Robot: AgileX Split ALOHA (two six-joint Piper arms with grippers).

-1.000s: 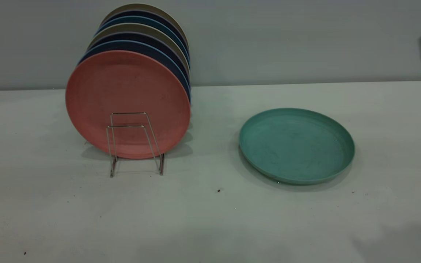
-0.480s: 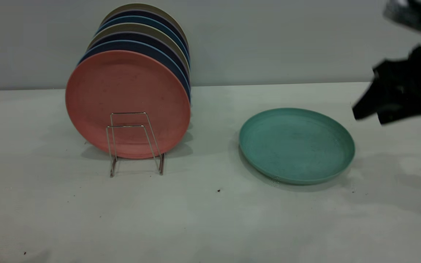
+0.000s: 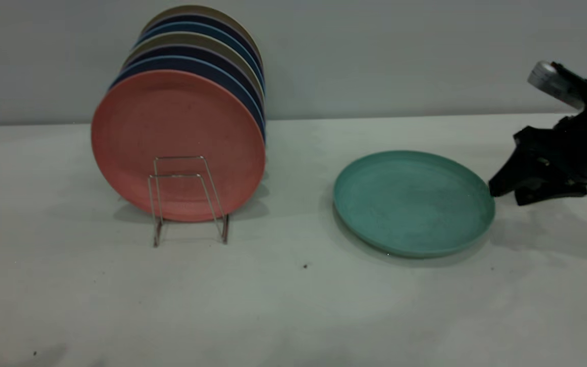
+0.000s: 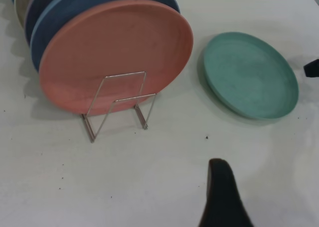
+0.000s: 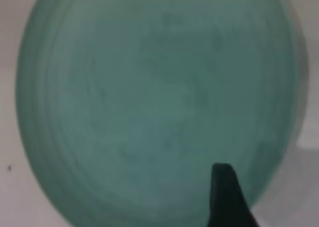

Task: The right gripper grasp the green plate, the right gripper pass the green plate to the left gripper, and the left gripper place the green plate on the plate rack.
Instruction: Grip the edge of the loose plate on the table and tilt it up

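Note:
The green plate (image 3: 413, 204) lies flat on the table, right of centre; it also shows in the left wrist view (image 4: 249, 72) and fills the right wrist view (image 5: 149, 102). My right gripper (image 3: 505, 195), black with a silver module on top, is low at the plate's right rim, open and empty, with one fingertip (image 5: 224, 197) over the plate's edge. The plate rack (image 3: 189, 199) stands at left with a salmon-pink plate (image 3: 176, 142) in front; two front wire loops stand free. My left gripper (image 4: 222, 197) hangs above the table in front of the rack, far from the plate.
Behind the pink plate stand several dark blue and olive plates (image 3: 196, 56) in the rack. The table's back edge meets a grey wall (image 3: 375, 51). Small dark specks (image 3: 304, 265) lie on the table.
My right gripper has come in from the upper right and dropped to the plate's right rim. A dark part of the left arm has appeared at the left edge. The plate has not moved.

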